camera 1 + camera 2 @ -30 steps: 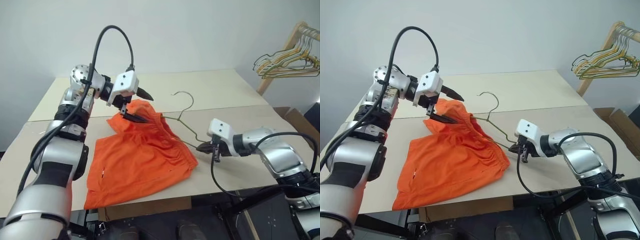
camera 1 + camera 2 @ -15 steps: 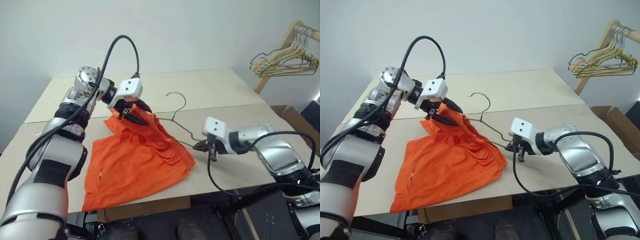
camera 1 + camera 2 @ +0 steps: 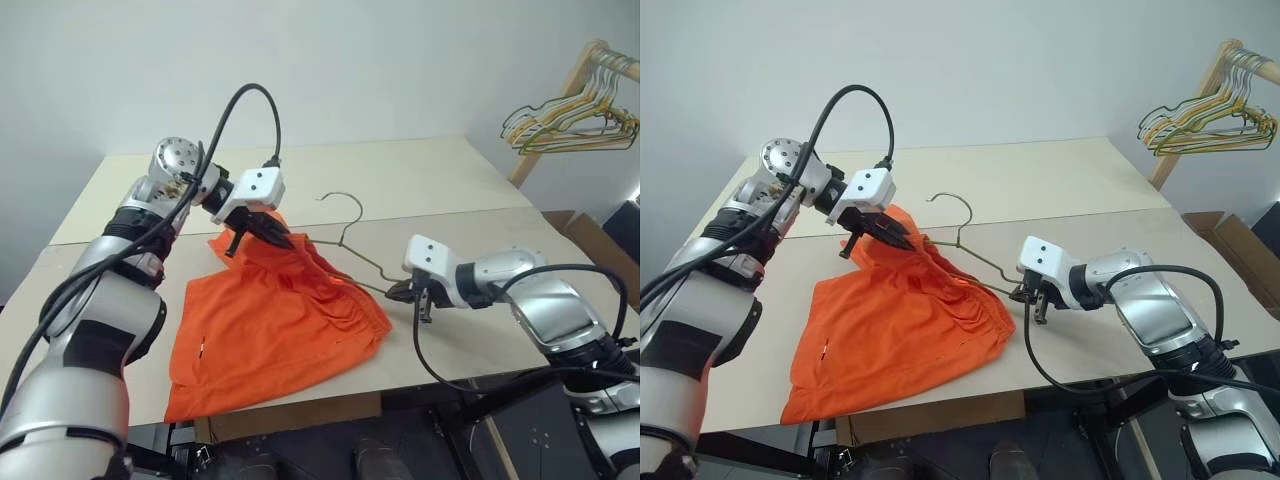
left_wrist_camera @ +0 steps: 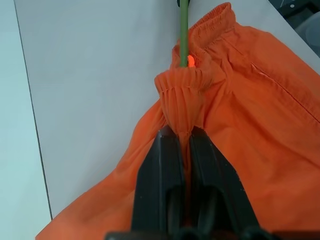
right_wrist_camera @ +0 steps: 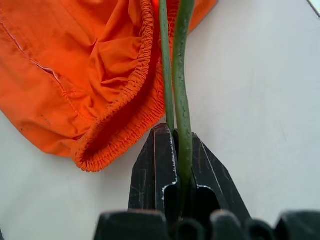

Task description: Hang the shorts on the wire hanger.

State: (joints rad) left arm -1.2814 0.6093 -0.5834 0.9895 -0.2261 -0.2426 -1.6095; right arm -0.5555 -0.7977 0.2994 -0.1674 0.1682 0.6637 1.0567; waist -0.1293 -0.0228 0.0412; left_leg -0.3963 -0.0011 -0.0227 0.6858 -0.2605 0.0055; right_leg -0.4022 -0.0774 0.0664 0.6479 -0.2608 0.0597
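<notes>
Left gripper (image 4: 181,136) is pinched tight on a bunched fold of the shorts' (image 3: 270,325) waistband, lifting that corner off the table (image 3: 420,180). Right gripper (image 5: 175,137) is clamped on the wire hanger's (image 3: 352,250) corner at the shorts' three o'clock side. Its hook rises toward one o'clock. Spare hangers (image 3: 570,120) hang on a rack well apart at two o'clock.

Beige table (image 3: 420,180), pale wall (image 3: 400,60)

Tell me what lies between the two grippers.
Between the left gripper and right gripper lie the shorts with their gathered waistband and the wire hanger, seen from the left eye view.
</notes>
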